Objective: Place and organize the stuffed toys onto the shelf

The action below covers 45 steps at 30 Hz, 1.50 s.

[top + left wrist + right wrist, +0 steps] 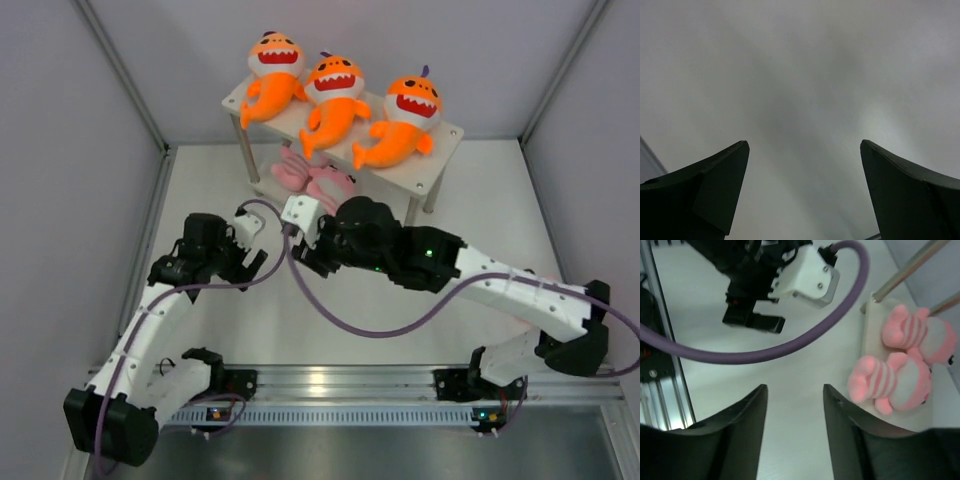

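Three orange shark stuffed toys [335, 95] sit in a row on the top tier of the white shelf [447, 134]. Two pink striped stuffed toys [318, 178] lie on the lower tier [871, 345]; in the right wrist view one pink toy [892, 384] is nearer and the other [922, 334] lies behind it. My right gripper [795, 390] is open over the table just left of the lower tier, with nothing between its fingers, and shows in the top view [303, 262] too. My left gripper [804, 145] is open and empty over bare table, close beside the right one [252, 264].
A purple cable [765, 352] loops between the two wrists and trails over the table [340, 315]. An aluminium rail [330, 385] runs along the near edge. Grey walls enclose the table. Silver shelf legs [902, 267] stand by the pink toys.
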Each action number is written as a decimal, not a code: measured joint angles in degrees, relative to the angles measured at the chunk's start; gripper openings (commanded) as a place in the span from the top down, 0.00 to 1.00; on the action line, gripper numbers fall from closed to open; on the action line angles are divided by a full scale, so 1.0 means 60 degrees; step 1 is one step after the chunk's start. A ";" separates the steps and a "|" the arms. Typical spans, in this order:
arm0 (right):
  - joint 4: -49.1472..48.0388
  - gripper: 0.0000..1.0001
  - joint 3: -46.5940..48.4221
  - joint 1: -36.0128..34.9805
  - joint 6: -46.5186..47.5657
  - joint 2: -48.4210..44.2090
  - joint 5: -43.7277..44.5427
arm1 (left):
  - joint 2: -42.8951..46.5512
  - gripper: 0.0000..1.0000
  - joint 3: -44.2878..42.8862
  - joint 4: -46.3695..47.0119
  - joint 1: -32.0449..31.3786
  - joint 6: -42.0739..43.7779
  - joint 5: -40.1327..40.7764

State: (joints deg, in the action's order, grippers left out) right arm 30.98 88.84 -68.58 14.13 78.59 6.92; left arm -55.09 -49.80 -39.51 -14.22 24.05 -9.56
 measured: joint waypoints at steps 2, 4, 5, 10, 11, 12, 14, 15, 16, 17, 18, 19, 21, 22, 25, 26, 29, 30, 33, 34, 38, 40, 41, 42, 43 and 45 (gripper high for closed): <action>0.0055 0.68 -0.0251 0.0036 0.0237 0.0616 -0.0441 | 0.0288 0.01 0.0554 -0.0375 0.0630 0.0015 0.0452; 0.0106 0.75 -0.0390 0.0131 0.0430 0.1242 -0.0812 | 0.0463 0.01 0.0994 -0.0597 0.1552 0.0036 0.0772; 0.0098 0.78 -0.0433 0.0262 0.0499 0.1632 -0.1067 | 0.0499 0.01 0.1133 -0.0710 0.2033 0.0044 0.0885; -0.0095 0.92 -0.0452 0.1497 0.0594 0.3264 -0.1639 | 0.0514 0.01 0.1388 -0.0783 0.3880 -0.0018 0.1049; -0.0240 0.92 -0.0444 0.1829 0.0605 0.3599 -0.1643 | 0.0514 0.01 0.1388 -0.0772 0.3985 -0.0022 0.1020; -0.0350 0.92 -0.0412 0.2113 0.0616 0.3894 -0.1617 | 0.0514 0.01 0.1388 -0.0769 0.4116 -0.0022 0.0991; -0.0481 0.93 -0.0280 0.2586 0.0648 0.4506 -0.1501 | 0.0514 0.01 0.1388 -0.0769 0.4211 -0.0022 0.0951; -0.0525 0.93 -0.0171 0.2736 0.0674 0.4772 -0.1428 | 0.0514 0.01 0.1388 -0.0769 0.4237 -0.0022 0.0900; -0.0594 0.94 -0.0040 0.2849 0.0703 0.5049 -0.1359 | 0.0514 0.01 0.1388 -0.0769 0.4251 -0.0022 0.0816; -0.0681 0.94 0.0069 0.2911 0.0725 0.5289 -0.1300 | 0.0514 0.01 0.1388 -0.0769 0.4251 -0.0022 0.0739; -0.0707 0.96 0.0186 0.2947 0.0729 0.5508 -0.1264 | 0.0514 0.01 0.1388 -0.0769 0.4251 -0.0018 0.0699; -0.0747 0.97 0.0339 0.2962 0.0729 0.5723 -0.1198 | 0.0514 0.01 0.1392 -0.0769 0.4251 -0.0022 0.0667; -0.0834 0.98 0.0670 0.3027 0.0718 0.6091 -0.1002 | 0.0514 0.01 0.1392 -0.0765 0.4251 -0.0022 0.0597; -0.0874 0.98 0.0809 0.3053 0.0707 0.6237 -0.0885 | 0.0514 0.01 0.1392 -0.0765 0.4251 -0.0022 0.0557; -0.0994 0.98 0.1151 0.3282 0.0594 0.6510 -0.0619 | 0.0510 0.01 0.1392 -0.0769 0.4258 -0.0022 0.0455; -0.1027 0.97 0.1217 0.3384 0.0539 0.6543 -0.0594 | 0.0510 0.01 0.1392 -0.0765 0.4258 -0.0022 0.0448; -0.1104 0.96 0.1446 0.3789 0.0423 0.6615 -0.0583 | 0.0510 0.01 0.1392 -0.0765 0.4258 -0.0018 0.0386; -0.1169 0.96 0.1570 0.3920 0.0382 0.6677 -0.0590 | 0.0506 0.01 0.1392 -0.0765 0.4258 -0.0018 0.0361; -0.1275 0.96 0.2062 0.4135 0.0342 0.7016 -0.0557 | 0.0466 0.01 0.1392 -0.0765 0.4262 -0.0018 0.0288; -0.1282 0.96 0.2197 0.4142 0.0331 0.7136 -0.0576 | 0.0459 0.01 0.1392 -0.0765 0.4266 -0.0018 0.0280; -0.1304 0.95 0.2732 0.4146 0.0229 0.7694 -0.0619 | 0.0448 0.01 0.1392 -0.0765 0.4269 -0.0018 0.0240; -0.1286 0.94 0.2841 0.4149 0.0186 0.7850 -0.0641 | 0.0448 0.01 0.1392 -0.0765 0.4269 -0.0018 0.0237; -0.1286 0.93 0.2841 0.4146 0.0175 0.7868 -0.0670 | 0.0448 0.01 0.1392 -0.0761 0.4269 -0.0018 0.0237; -0.1242 0.92 0.2841 0.4146 0.0171 0.7876 -0.0696 | 0.0448 0.01 0.1392 -0.0765 0.4269 -0.0018 0.0237; -0.1235 0.91 0.2838 0.4146 0.0171 0.7876 -0.0736 | 0.0448 0.01 0.1392 -0.0765 0.4269 -0.0018 0.0233; -0.1304 0.88 0.2809 0.4127 0.0186 0.7847 -0.0816 | 0.0448 0.01 0.1392 -0.0765 0.4277 -0.0018 0.0226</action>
State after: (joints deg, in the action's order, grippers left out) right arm 23.16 105.69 -43.81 15.25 125.67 2.02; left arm -52.40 -41.45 -44.10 11.44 23.94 -8.21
